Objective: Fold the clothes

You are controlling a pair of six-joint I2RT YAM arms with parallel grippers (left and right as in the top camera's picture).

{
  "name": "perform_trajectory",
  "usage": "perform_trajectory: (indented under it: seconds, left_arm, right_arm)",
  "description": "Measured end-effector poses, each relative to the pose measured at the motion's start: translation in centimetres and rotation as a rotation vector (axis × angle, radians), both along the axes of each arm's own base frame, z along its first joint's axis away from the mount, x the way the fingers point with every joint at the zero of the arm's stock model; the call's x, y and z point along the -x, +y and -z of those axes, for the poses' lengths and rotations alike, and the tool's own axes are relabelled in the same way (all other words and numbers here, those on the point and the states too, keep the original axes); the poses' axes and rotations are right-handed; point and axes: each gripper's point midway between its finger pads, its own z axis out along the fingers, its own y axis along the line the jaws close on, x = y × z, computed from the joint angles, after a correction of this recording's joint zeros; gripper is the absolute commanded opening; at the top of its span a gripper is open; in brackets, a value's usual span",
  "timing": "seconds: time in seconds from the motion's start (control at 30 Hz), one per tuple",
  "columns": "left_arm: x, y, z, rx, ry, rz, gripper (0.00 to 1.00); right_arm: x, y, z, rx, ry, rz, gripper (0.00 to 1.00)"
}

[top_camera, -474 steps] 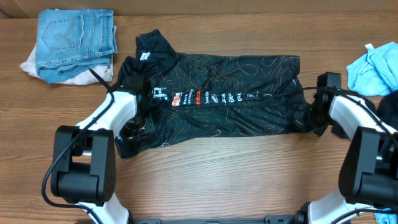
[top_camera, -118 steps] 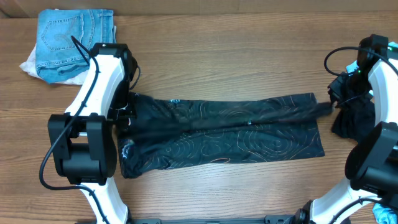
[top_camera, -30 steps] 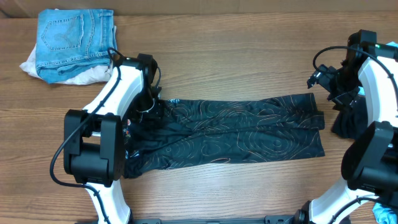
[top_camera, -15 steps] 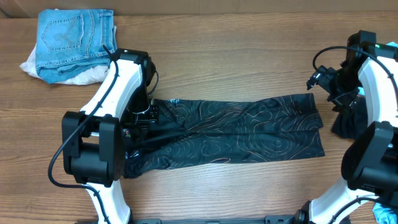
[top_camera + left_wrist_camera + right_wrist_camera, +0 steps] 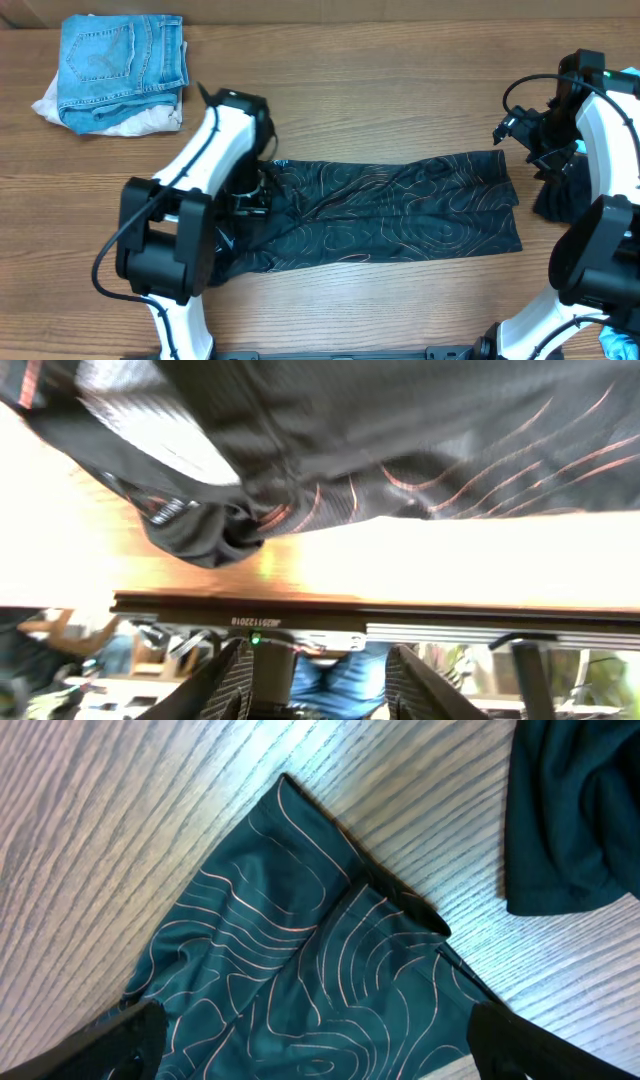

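The clothes in play are a black jersey (image 5: 400,215) with thin tan contour lines, lying folded into a long band across the table. My left gripper (image 5: 256,196) hovers over its bunched left end. In the left wrist view the jersey (image 5: 400,440) fills the top, and the left gripper (image 5: 325,685) is open with nothing between its fingers. My right gripper (image 5: 522,138) hangs above the jersey's far right corner (image 5: 300,980). It (image 5: 320,1060) is wide open, and its fingers (image 5: 110,1045) straddle the cloth without holding it.
Folded blue jeans (image 5: 120,55) lie on a white cloth (image 5: 50,100) at the back left. A plain black garment (image 5: 558,198) sits crumpled at the right edge, also in the right wrist view (image 5: 580,810). Bare wood table (image 5: 380,110) lies behind the jersey.
My left gripper has shifted right over the jersey's left end and opened, letting go of the cloth. The right arm has risen and opened.
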Motion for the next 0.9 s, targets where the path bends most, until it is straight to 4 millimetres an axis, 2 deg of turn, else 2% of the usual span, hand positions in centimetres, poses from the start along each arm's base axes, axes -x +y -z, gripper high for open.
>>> perform_trajectory:
  seconds: [0.1,0.17,0.2,0.27,0.33,0.43,0.53,0.67,0.77,0.9]
  left_arm:
    - [0.1,0.3,0.3,-0.050,-0.011,0.029,0.34]
    - [-0.3,0.9,0.4,-0.092,-0.036,0.025,0.23]
    - [-0.7,1.2,0.6,-0.107,-0.054,0.017,0.17]
    - [-1.8,1.3,1.2,-0.113,-0.106,-0.007,0.17]
    - [-2.9,1.4,1.8,-0.101,-0.152,-0.022,0.15]
    - [-3.8,1.0,2.3,-0.067,-0.188,-0.047,0.04]
    - [-4.6,0.6,2.6,-0.039,-0.217,-0.060,0.04]
    - [-5.3,0.0,3.0,-0.009,-0.247,-0.074,0.04]
    - [-5.9,-0.4,3.2,0.010,-0.272,-0.081,0.04]
    - [-6.7,-0.7,3.9,0.023,-0.310,-0.091,0.04]
  right_arm:
    - [0.5,0.2,0.0,-0.008,0.021,-0.001,0.98]
    - [0.9,0.5,0.0,-0.024,0.034,-0.006,0.82]
    - [1.1,0.9,-0.1,-0.044,0.039,-0.022,0.69]
    - [1.5,1.6,-0.2,-0.085,0.049,-0.044,0.46]
    - [2.0,2.5,-0.3,-0.131,0.063,-0.073,0.32]
    - [2.6,3.7,-0.5,-0.168,0.083,-0.121,0.15]
    - [2.3,5.4,-0.3,-0.182,0.076,-0.176,0.14]
    - [2.1,8.0,1.0,-0.189,0.071,-0.263,0.14]
    - [2.0,10.2,3.2,-0.190,0.052,-0.327,0.15]
    - [2.2,10.9,5.5,-0.194,0.041,-0.331,0.13]
